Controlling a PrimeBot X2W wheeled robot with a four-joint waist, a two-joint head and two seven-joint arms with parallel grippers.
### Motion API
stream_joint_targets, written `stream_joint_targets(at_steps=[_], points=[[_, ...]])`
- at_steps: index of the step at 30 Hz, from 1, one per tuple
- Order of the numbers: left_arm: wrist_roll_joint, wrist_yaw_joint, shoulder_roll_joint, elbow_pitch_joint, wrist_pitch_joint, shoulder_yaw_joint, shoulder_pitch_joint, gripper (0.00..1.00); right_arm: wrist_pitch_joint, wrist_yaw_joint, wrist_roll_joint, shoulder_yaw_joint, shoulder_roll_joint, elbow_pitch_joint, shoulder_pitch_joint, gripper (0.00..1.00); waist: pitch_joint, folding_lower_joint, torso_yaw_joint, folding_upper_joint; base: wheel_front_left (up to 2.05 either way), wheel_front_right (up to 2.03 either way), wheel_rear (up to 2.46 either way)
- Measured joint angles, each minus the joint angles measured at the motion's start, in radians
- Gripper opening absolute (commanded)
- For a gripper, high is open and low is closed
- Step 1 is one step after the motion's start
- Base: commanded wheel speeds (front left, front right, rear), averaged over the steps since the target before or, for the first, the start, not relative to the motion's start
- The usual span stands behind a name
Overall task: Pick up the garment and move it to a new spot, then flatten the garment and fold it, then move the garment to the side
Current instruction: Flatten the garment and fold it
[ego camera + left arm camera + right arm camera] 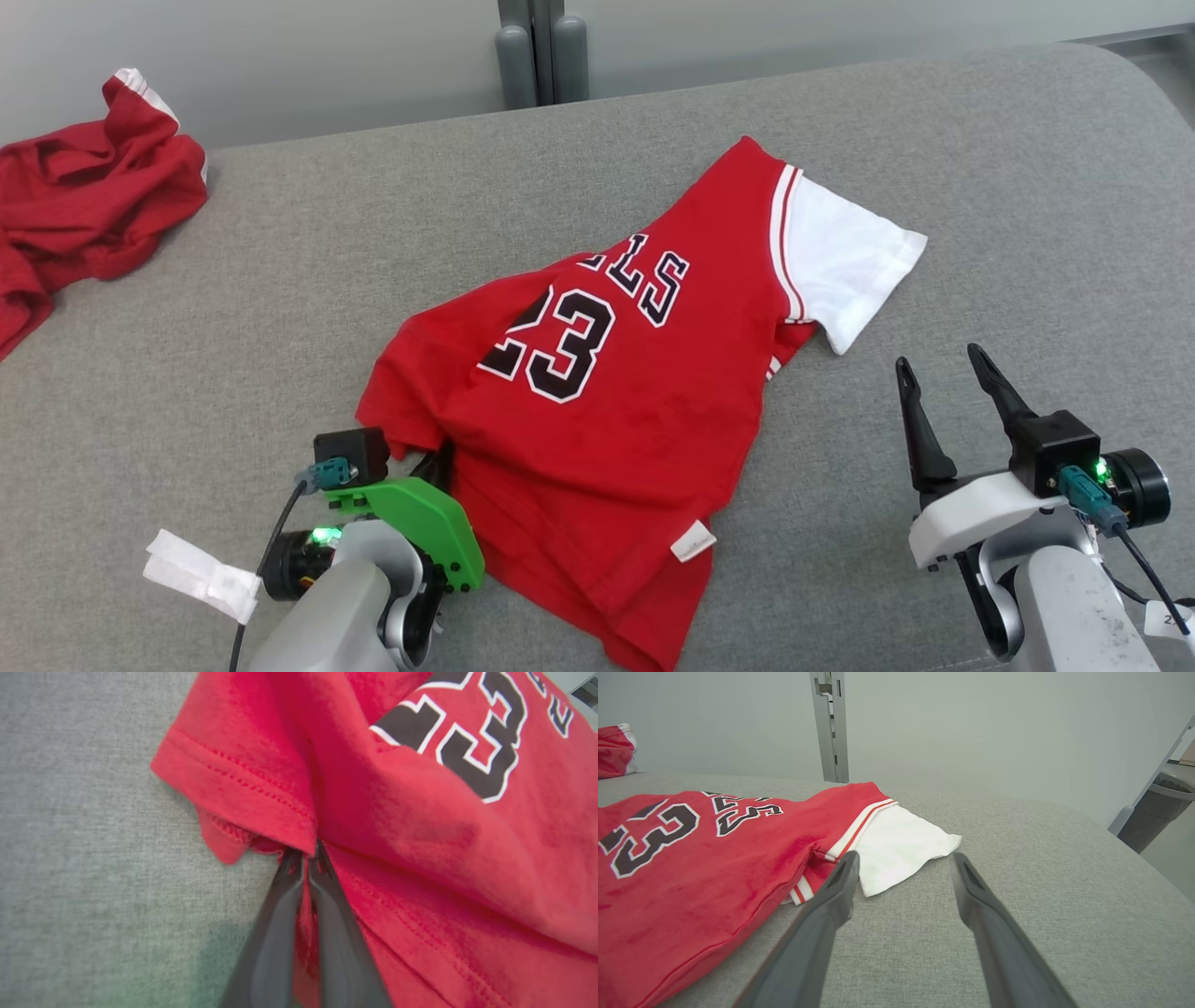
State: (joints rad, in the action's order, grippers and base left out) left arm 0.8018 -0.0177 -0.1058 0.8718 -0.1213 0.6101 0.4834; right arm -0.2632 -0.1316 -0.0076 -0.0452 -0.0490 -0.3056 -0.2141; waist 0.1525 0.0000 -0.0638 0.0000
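The big grey cloth-covered worktop carries everything. The red basketball shirt with the black number 23 lies near the middle of it, rumpled and not flat. A second, crumpled red cloth lies well away from the shirt, far off to its left.

The right hand sits just beside the shirt's right edge, near the shirt's short white sleeve. Its two dark fingers stand wide apart and hold nothing. The left hand is at the shirt's near left corner. Its fingers are squeezed together, with a bit of the red hem pinched between them. A small white label pokes out at the shirt's near edge.

This looks like the flattening step: pulling the shirt's left part out to spread it. The flattening and folding are not done yet.

The next move should be a gentle pull with the left hand, so the pinched hem does not slip out. The free right hand could grab the shirt's other side, so the shirt spreads even and does not drag.
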Motion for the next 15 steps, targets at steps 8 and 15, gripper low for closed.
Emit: stream_joint_targets(at_steps=[8, 15], points=[[-0.052, 0.018, -0.039, -0.008, -0.095, -0.007, 0.091, 0.00, 0.000, 0.000, 0.000, -0.007, 0.000, 0.001, 0.002, 1.00, 0.000, 0.0000, 0.001, 0.0000, 0.00, 0.00, 0.00], [-0.133, 0.014, -0.122, -0.026, -0.111, 0.010, 0.273, 0.00, 0.000, 0.000, 0.006, 0.010, 0.000, 0.005, -0.030, 1.00, 0.022, 0.0000, -0.021, 0.0000, 0.00, 0.00, 0.00]])
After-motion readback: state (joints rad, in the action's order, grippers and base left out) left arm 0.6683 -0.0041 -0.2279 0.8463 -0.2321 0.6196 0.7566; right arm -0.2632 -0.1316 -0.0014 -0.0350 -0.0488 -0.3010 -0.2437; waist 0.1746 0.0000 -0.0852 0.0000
